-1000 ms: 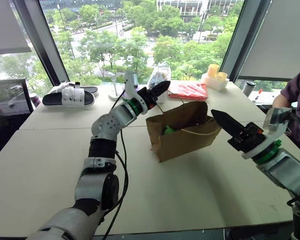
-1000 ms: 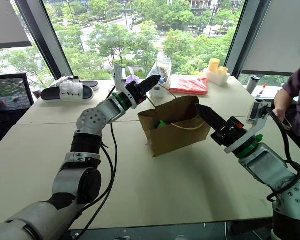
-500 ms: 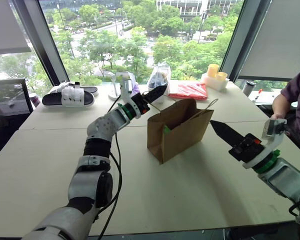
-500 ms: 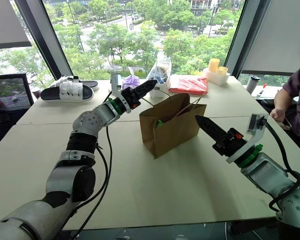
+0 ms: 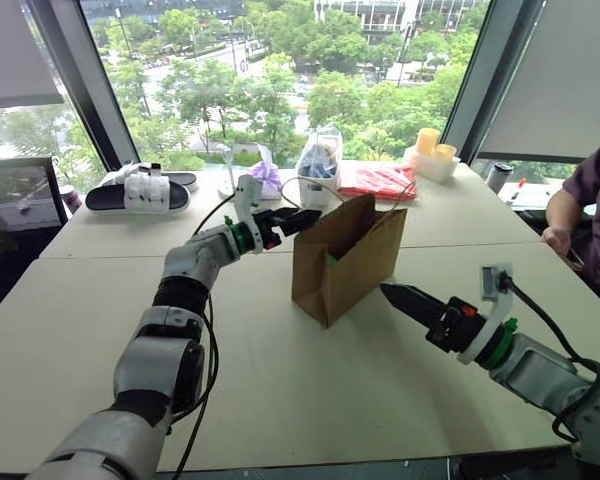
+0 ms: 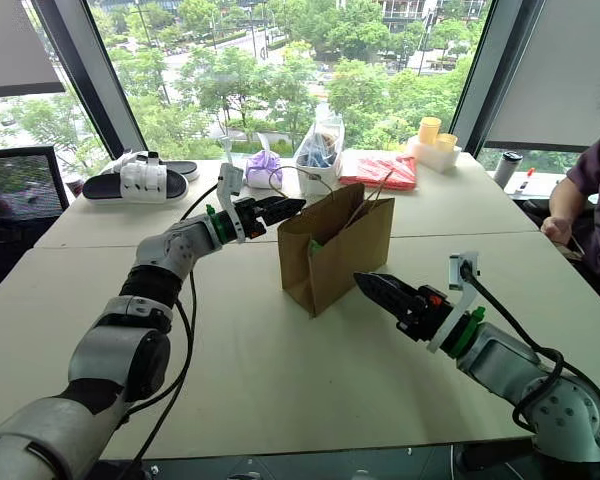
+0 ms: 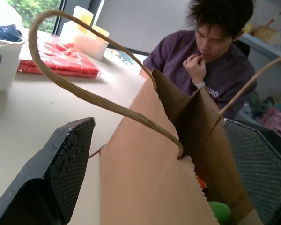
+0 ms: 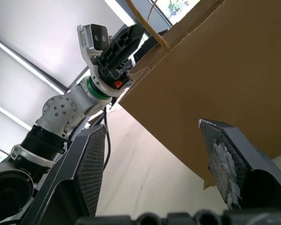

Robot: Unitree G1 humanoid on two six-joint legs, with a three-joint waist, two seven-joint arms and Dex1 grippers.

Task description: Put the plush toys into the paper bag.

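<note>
The brown paper bag [image 5: 345, 255] stands upright in the middle of the table, its mouth narrow and its loop handles [image 7: 84, 91] up. Inside it lie the plush toys: a bit of the green one [image 7: 220, 211] and a sliver of the orange one [image 7: 201, 183]. My left gripper [image 5: 298, 220] is open at the bag's top left edge, and its fingers [image 7: 65, 159] stand wide on either side of the rim and handle. On the bag's right, low by its side wall, my right gripper [image 5: 392, 293] is also open, pointing at the brown wall [image 8: 215, 70].
Along the window side of the table [image 5: 80, 330] lie black-and-white slippers [image 5: 140, 190], a purple cloth bundle [image 5: 268, 177], a clear plastic bag of blue items [image 5: 318, 160], a red packet [image 5: 378, 182] and yellow cups [image 5: 430, 150]. A person [image 5: 585, 200] sits at the right.
Both grippers have opened wider. The bag went from tilted and spread to upright and narrow. Both arms sank, the right one down beside the bag.
</note>
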